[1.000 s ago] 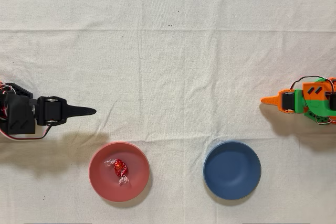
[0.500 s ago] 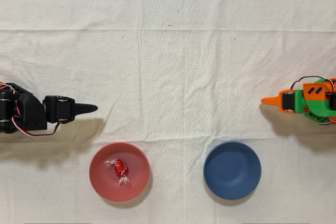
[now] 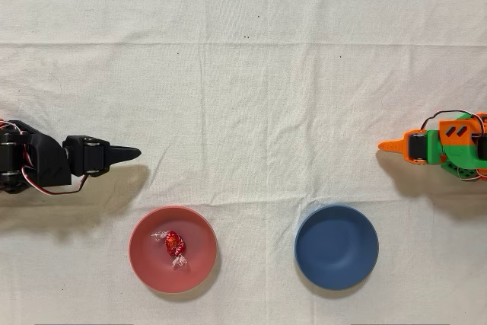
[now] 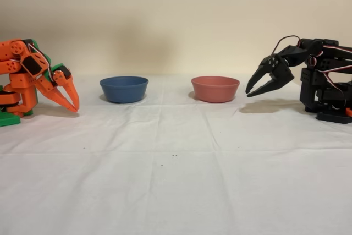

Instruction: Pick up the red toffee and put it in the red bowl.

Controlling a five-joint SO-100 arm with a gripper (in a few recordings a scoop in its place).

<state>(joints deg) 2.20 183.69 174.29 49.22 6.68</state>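
The red toffee (image 3: 174, 244) lies inside the red bowl (image 3: 149, 264), a little left of the bowl's centre in the overhead view, with its 2 clear twisted wrapper ends pointing up-left and down-right. The bowl sits on the cloth-covered surface (image 3: 243, 97) near the lower edge of that view. In the fixed view the red bowl (image 4: 215, 89) stands right of centre, and its wall hides the toffee.

The black arm (image 3: 34, 164) is folded back at the left edge of the overhead view. Its end effector (image 3: 125, 155) points right, just above and left of the red bowl and clear of its rim. In the fixed view the end effector (image 4: 253, 90) hangs off the surface to the right of the red bowl, its 2 fingers closed with nothing between them.

A dark blue bowl (image 3: 336, 246) of the same size sits well to the right of the red one in the overhead view; in the fixed view the dark blue bowl (image 4: 124, 89) stands left of it. The idle orange arm (image 3: 445, 145) stands at the right edge of the overhead view.
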